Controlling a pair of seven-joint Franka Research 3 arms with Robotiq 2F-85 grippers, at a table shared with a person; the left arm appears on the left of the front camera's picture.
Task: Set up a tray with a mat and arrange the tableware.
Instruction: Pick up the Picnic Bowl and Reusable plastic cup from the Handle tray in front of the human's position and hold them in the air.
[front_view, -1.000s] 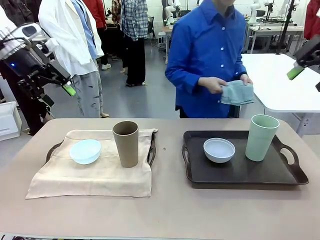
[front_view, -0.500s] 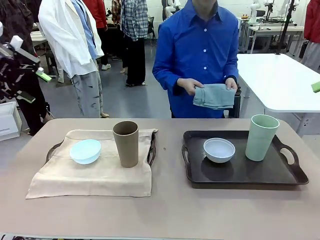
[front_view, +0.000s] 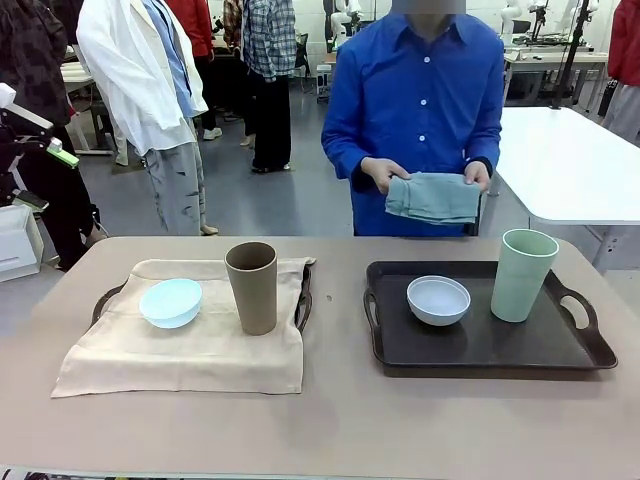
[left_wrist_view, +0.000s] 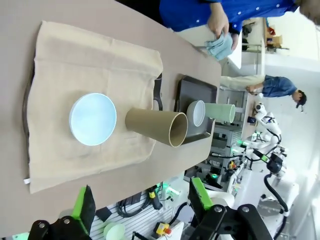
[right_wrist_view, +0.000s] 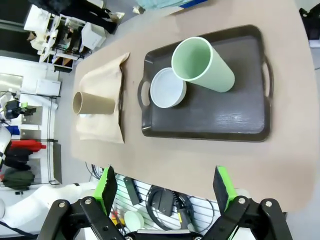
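Black right gripper (right_wrist_view: 164, 182), green pads (right_wrist_view: 106, 185); person (front_view: 420, 100) in buttoned blue shirt.

Front view: across table (front_view: 330, 420) toward person (front_view: 420, 100). Wrist views: high overhead, dark tray (right_wrist_view: 235, 120) far beyond left gripper (left_wrist_view: 141, 186), right gripper (right_wrist_view: 165, 171); shared throughout.

I'm looking across the tan desk (front_view: 330, 430) at a person (front_view: 420, 90) in a blue shirt standing at its far side. Behind them there's a white table (front_view: 570, 165) on the right, and far left a white box (front_view: 18, 240) on the grey floor (front_view: 290, 205).
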